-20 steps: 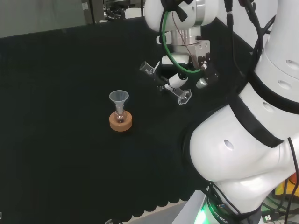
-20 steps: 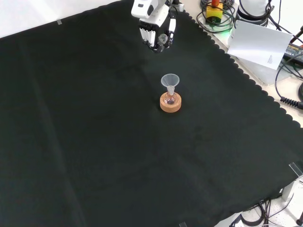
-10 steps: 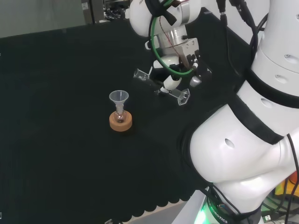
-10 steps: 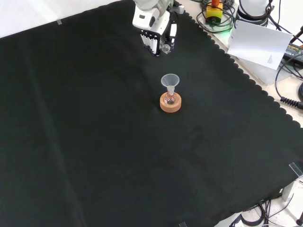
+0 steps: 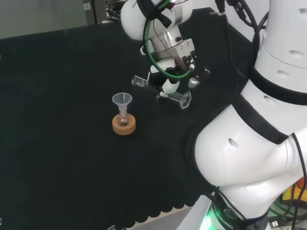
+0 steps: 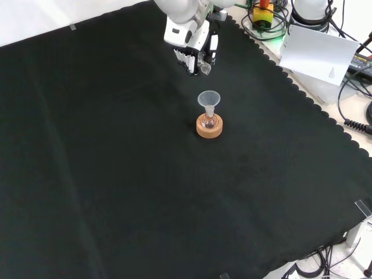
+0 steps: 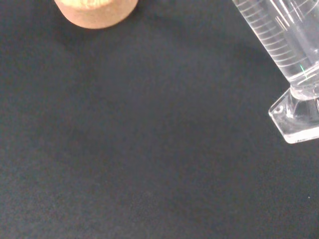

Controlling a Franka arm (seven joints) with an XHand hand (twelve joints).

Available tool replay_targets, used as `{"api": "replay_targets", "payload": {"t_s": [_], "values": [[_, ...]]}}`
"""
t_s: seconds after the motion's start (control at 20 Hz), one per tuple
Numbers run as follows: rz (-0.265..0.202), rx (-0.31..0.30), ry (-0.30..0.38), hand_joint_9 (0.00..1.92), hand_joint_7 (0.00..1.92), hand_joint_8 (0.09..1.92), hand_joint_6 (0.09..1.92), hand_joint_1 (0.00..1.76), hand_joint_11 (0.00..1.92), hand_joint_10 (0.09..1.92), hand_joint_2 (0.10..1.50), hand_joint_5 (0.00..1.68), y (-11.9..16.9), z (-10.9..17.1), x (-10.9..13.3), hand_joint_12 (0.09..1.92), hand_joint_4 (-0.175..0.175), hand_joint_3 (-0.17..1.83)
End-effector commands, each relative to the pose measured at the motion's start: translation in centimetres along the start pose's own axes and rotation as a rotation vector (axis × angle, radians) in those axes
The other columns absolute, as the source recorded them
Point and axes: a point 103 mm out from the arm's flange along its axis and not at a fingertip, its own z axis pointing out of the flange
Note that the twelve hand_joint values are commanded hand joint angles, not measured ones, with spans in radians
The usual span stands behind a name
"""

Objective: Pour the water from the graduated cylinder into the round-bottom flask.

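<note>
A small round-bottom flask (image 5: pixel 123 120) with a clear funnel (image 5: pixel 122 100) in its neck sits on a cork ring (image 5: pixel 124 126) on the black cloth. In the head view the hand (image 5: pixel 169 85) holds a clear graduated cylinder (image 5: pixel 159 89) tilted nearly level, its mouth (image 5: pixel 138 81) toward the funnel and its base (image 5: pixel 183 100) to the right. The fingers are curled round the cylinder. From the front the hand (image 6: pixel 192 49) hangs just beyond the funnel (image 6: pixel 208 99) and cork ring (image 6: pixel 209 127). Close up, the wrist view shows the cylinder's marked wall (image 7: pixel 284 37), its foot (image 7: pixel 298 117) and the cork ring (image 7: pixel 94 11).
The arm's big white links (image 5: pixel 249 143) stand at the right of the head view. In the front view, white paper (image 6: pixel 317 52) and cables (image 6: pixel 264 20) lie past the cloth's scalloped far-right edge.
The hand has carried the cylinder left in the head view, nearer the funnel, and tipped it flatter. From the front it has come lower toward the flask.
</note>
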Motion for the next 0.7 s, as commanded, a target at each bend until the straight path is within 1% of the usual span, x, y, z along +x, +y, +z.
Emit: {"api": "replay_targets", "payload": {"t_s": [0.05, 0.5, 0.7], "values": [[0.039, 0.102, -0.060, 1.44, 1.28, 0.31, 1.08, 1.12, 1.26, 0.09, 1.15, 0.93, 0.64, -0.08, 0.06, 0.77, -0.108, 0.00], [0.070, 0.181, -0.140, 1.45, 1.29, 0.31, 1.08, 1.12, 1.26, 0.09, 1.15, 0.93, 0.64, -0.54, 0.49, 0.76, -0.107, 0.00], [0.079, 0.201, -0.156, 1.45, 1.29, 0.31, 1.08, 1.12, 1.27, 0.09, 1.15, 0.94, 0.63, -0.90, 0.65, 0.76, -0.105, 0.00]]}}
